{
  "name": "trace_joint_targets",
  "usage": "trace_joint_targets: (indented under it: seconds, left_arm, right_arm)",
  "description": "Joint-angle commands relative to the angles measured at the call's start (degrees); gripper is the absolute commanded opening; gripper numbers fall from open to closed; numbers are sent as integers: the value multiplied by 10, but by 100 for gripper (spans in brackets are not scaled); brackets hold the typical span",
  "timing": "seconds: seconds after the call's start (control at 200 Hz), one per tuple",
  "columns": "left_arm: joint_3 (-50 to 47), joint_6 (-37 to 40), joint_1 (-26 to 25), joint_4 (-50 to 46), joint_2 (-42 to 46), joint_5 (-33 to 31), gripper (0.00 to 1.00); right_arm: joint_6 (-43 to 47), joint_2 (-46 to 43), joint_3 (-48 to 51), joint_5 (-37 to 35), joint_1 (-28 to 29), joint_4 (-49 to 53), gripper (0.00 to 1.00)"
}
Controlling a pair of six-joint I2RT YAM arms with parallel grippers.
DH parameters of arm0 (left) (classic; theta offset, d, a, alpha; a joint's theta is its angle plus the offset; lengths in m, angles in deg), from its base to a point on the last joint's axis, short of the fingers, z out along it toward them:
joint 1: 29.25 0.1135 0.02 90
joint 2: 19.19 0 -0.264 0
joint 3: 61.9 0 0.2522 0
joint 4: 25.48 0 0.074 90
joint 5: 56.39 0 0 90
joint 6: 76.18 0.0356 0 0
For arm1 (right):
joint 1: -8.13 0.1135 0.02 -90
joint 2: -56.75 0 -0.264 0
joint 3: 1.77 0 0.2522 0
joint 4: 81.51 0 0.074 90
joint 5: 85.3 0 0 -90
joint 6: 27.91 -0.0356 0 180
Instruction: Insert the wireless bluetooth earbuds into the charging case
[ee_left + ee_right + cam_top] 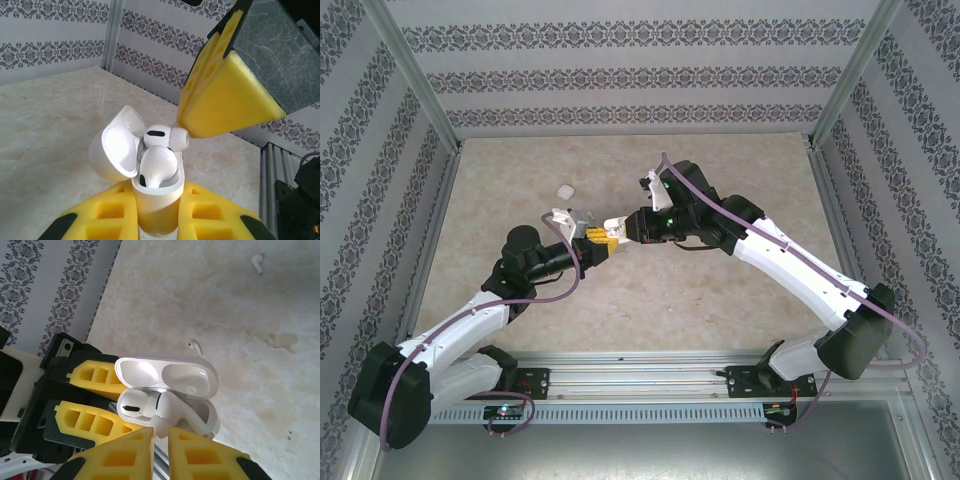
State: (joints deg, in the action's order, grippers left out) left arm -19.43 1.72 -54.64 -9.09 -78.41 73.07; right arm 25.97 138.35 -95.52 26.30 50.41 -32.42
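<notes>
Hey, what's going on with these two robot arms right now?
The left gripper is clamped on the open charging case. The right gripper, fingers nearly together, presses an earbud at the case's mouth; it sits high, not fully in. One loose earbud and another loose earbud lie on the table.

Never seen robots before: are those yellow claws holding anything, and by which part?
The left gripper clamps the charging case by its lower body. The right gripper seems to pinch an earbud over it; where is hidden.

The charging case point(156, 199) hides the lower earbud's point(159, 164) stem.
</notes>
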Motion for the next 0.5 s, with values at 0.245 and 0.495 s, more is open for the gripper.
trace_joint_targets:
  seconds: [0.245, 0.495]
  left_arm:
    - [-1, 4, 4, 25, 7, 16, 0]
    - [6, 20, 3, 1, 9, 21, 0]
  right_arm:
    - [14, -24, -29, -16, 0, 46, 22]
    - [44, -3, -103, -47, 2, 119, 33]
